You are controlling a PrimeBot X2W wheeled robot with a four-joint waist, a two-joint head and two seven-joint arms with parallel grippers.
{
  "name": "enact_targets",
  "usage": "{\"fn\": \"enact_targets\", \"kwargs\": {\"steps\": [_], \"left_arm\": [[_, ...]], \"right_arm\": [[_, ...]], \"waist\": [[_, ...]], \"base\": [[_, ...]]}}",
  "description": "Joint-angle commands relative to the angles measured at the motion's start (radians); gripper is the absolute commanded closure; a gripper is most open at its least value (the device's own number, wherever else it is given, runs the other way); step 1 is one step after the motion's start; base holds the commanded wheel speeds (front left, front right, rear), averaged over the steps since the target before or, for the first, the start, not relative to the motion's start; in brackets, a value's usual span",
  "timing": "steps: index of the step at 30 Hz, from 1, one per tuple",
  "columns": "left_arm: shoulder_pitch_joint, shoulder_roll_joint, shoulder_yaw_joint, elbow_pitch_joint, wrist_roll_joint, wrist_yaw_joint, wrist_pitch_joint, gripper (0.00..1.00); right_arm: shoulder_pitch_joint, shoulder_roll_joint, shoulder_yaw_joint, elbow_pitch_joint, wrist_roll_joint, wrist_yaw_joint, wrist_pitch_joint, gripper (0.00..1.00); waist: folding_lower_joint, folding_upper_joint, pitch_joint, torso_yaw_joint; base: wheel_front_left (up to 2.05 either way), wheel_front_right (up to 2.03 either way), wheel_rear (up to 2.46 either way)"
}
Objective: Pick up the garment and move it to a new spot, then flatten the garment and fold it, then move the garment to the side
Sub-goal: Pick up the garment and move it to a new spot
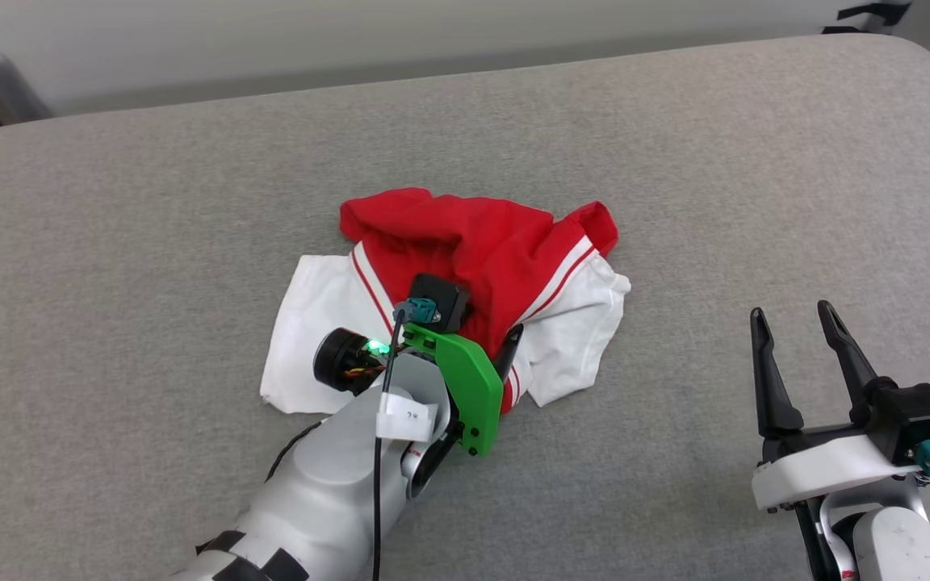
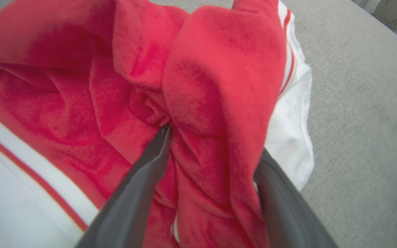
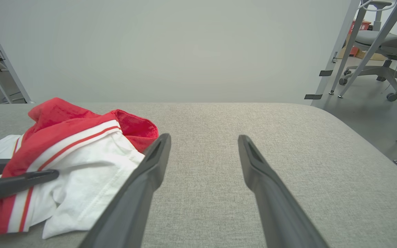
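Though nearest the robot, right gripper (image 1: 792, 315) sits well apart from the garment (image 1: 473, 242), off the garment's right and near side. Its fingers are spread with nothing between them, and they point past the garment's right edge rather than at it. Next out, left gripper (image 2: 215, 144) is down on the garment's near-middle, reached in from the garment's near-left. Its jaws are spread wide, straddling a raised red fold (image 2: 219, 86). In the left wrist view one of its fingers (image 2: 136, 193) has its tip in a crease of the cloth and the other lies at the fold's right flank. The fold stands between them and is not squeezed, so far as I can tell. The garment is a crumpled heap on the grey padded top (image 1: 150, 242). White sleeves splay to the heap's near left and near right, and the red body is bunched behind them on the far side; no lettering visible. The heap's long axis runs side to side, across left gripper's line of reach, so the cloth lies directly under and ahead of that claw. Judgement: flattening not yet begun. The left arm is far nearer and placed over the raised fold. The right arm would have to travel leftward and forward to reach the right sleeve (image 1: 586, 323).
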Motion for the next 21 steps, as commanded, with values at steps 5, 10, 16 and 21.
{"fn": "enact_targets", "kwargs": {"steps": [5, 10, 16, 21], "left_arm": [[-0.013, -0.003, -0.007, -0.014, -0.026, -0.037, -0.072, 0.00], [-0.005, -0.002, -0.004, -0.054, -0.038, -0.048, -0.116, 0.00], [0.016, 0.060, 0.016, -0.123, -0.015, -0.022, -0.146, 0.00], [0.085, 0.150, 0.098, -0.240, 0.006, 0.032, -0.158, 0.00]], "right_arm": [[0.006, -0.001, -0.012, 0.012, -0.008, -0.001, -0.003, 0.00], [0.024, -0.001, -0.027, 0.020, -0.018, -0.001, -0.003, 0.00], [0.047, -0.001, -0.032, 0.029, -0.023, -0.001, -0.003, 0.00], [0.064, -0.001, -0.038, 0.028, -0.024, -0.001, -0.003, 0.00]], "waist": [[0.0000, 0.0000, -0.059, 0.083], [0.0000, 0.0000, -0.103, 0.143], [0.0000, 0.0000, -0.140, 0.191], [0.0000, 0.0000, -0.155, 0.215]], "base": [[0.00, 0.00, 0.00], [0.00, 0.00, 0.00], [0.00, 0.00, 0.00], [0.00, 0.00, 0.00]]}}
